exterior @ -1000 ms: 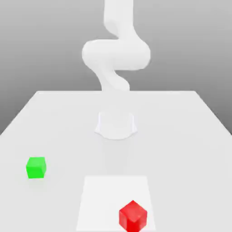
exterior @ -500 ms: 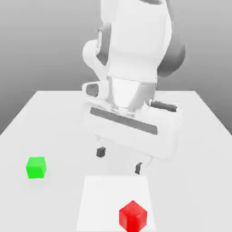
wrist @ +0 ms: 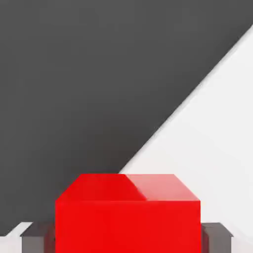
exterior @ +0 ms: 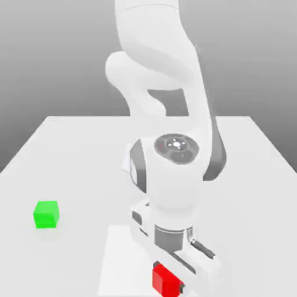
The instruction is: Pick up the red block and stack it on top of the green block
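- The gripper (exterior: pixel 169 276) is closed on the red block (exterior: pixel 166 282), a fingertip against each of two opposite sides.
- That block sits near six o'clock in the exterior view, over the white patch (exterior: pixel 122 255); its lowest corner is cut off by the frame.
- The hand (exterior: pixel 174 255) covers the patch's far corner on the exterior view's right and part of the block's top.
- In the hand view a slanting edge parts dark grey from white beyond the block; the dark side may be shadow, though I can't be sure.
- The arm (exterior: pixel 156 40) comes down from twelve o'clock, its upper end out of frame, and hides most of its base.
- From the red block, the green block (exterior: pixel 46 214) stands well apart toward ten o'clock, on bare table.
- The table (exterior: pixel 75 168) is pale and plain; behind its far edge, toward twelve, rises a grey backdrop (exterior: pixel 52 58).
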